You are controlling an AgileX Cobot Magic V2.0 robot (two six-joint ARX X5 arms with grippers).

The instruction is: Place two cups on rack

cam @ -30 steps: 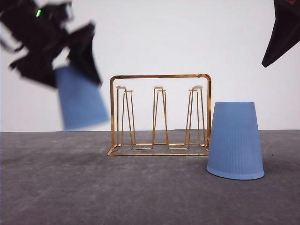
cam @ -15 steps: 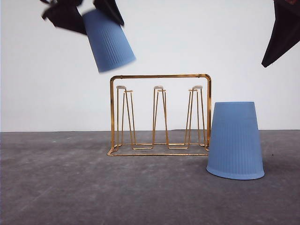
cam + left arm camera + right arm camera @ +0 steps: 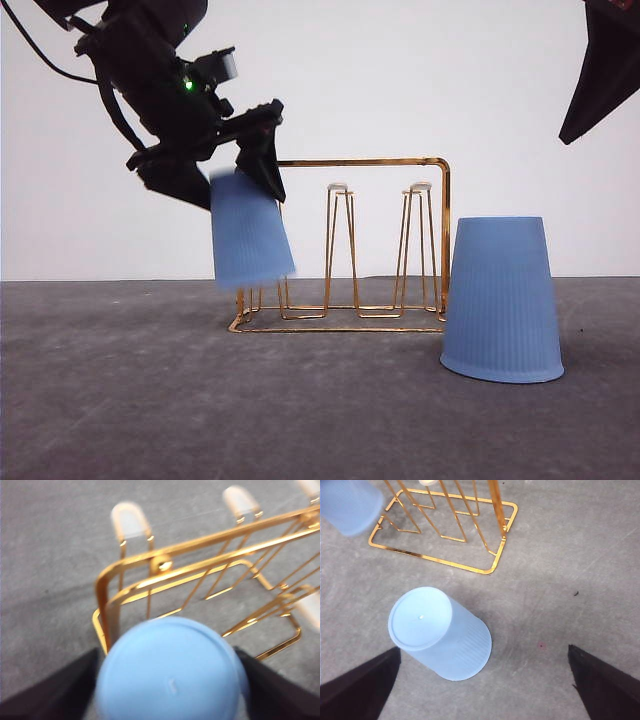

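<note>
My left gripper [image 3: 225,180] is shut on a light blue ribbed cup [image 3: 250,238], held upside down and slightly tilted at the left end of the gold wire rack [image 3: 345,162]. This cup covers the rack's left prongs, and I cannot tell whether it sits over one. In the left wrist view the cup's base [image 3: 170,672] lies between the dark fingers [image 3: 50,692], close to the rack's corner [image 3: 107,580]. The second cup [image 3: 500,300] stands upside down on the table, just right of the rack. High over it my right gripper [image 3: 482,652] hangs open above that cup [image 3: 437,630].
The grey table [image 3: 150,400] stretches in front of the rack and the standing cup. A plain white wall [image 3: 400,80] is behind. The rack's middle prong [image 3: 338,240] and right prong [image 3: 415,240] are bare, with white tips.
The left arm lifted its cup high above the rack's left side, then brought it down to the rack's left end. The right arm and the standing cup have not moved.
</note>
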